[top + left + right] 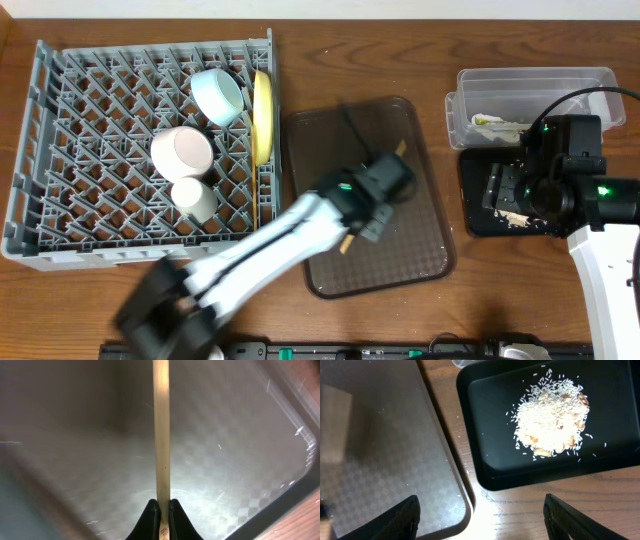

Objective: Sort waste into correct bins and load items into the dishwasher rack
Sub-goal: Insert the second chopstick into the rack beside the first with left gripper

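My left gripper (164, 510) is shut on a thin wooden chopstick (161, 435), low over the brown serving tray (75, 460); overhead, the chopstick's tip (400, 148) pokes out past the left gripper (368, 215). The dishwasher rack (60, 150) holds a light-blue bowl (218, 95), a pale-yellow plate (263, 115) on edge, a white bowl (182, 150) and a cream cup (195, 198). Rice-like crumbs (550, 415) lie in the black tray (485, 435). The printed wrapper (497, 124) sits in the clear tub (590, 85). My right gripper (480, 520) hangs open and holds nothing, by the black tray's near-left corner.
The brown serving tray (400, 260) lies mid-table between the rack and the black tray (480, 222). In the right wrist view its rim (462, 490) runs close beside the black tray, with a strip of wooden table (530, 510) between them.
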{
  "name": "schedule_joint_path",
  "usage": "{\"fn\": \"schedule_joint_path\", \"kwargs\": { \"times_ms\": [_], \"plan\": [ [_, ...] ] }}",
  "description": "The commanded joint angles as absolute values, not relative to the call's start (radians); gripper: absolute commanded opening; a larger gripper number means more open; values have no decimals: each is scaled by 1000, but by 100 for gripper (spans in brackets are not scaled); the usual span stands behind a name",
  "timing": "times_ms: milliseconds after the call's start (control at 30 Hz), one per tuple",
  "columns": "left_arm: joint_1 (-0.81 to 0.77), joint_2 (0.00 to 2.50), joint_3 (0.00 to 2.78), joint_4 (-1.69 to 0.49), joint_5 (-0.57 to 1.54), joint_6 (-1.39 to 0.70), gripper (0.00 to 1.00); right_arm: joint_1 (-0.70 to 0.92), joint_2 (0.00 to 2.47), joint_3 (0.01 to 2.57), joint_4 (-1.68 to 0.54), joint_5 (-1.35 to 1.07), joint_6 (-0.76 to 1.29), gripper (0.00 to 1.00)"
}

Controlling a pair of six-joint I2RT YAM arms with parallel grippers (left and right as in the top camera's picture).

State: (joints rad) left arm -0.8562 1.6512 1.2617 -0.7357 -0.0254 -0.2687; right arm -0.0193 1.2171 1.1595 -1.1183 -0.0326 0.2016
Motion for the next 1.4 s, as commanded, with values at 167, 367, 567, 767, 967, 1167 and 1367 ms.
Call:
{"fn": "schedule_joint_path", "kwargs": {
  "times_ms": [167, 367, 567, 767, 967, 1167, 1367],
  "plan": [
    [-586, 1395, 1262, -785, -121, -266, 6, -26, 1217, 1170, -1120, -27, 201, 77],
    [-366, 1389, 1258, -825, -109, -317, 6, -26, 1217, 1170, -1119, -27, 201, 77],
    [-283, 1476, 1253, -838, -33, -322, 6, -26, 1217, 1170, -1120, -27, 201, 77],
    [-280, 1586, 1251, -837, 15, -357, 6, -26, 1217, 1170, -1120, -27, 201, 77],
    [-280, 1667, 1251, -849, 42, -357, 22, -26, 1217, 1170, -1120, -27, 201, 77],
    [-280, 1667, 1251, -870, 41, -352, 51, -26, 1217, 1170, -1116, -28, 201, 80],
    [-280, 1601, 1253, -901, 42, -353, 51, -25, 1218, 1170, -1099, -149, 127, 59]
  ]
}}
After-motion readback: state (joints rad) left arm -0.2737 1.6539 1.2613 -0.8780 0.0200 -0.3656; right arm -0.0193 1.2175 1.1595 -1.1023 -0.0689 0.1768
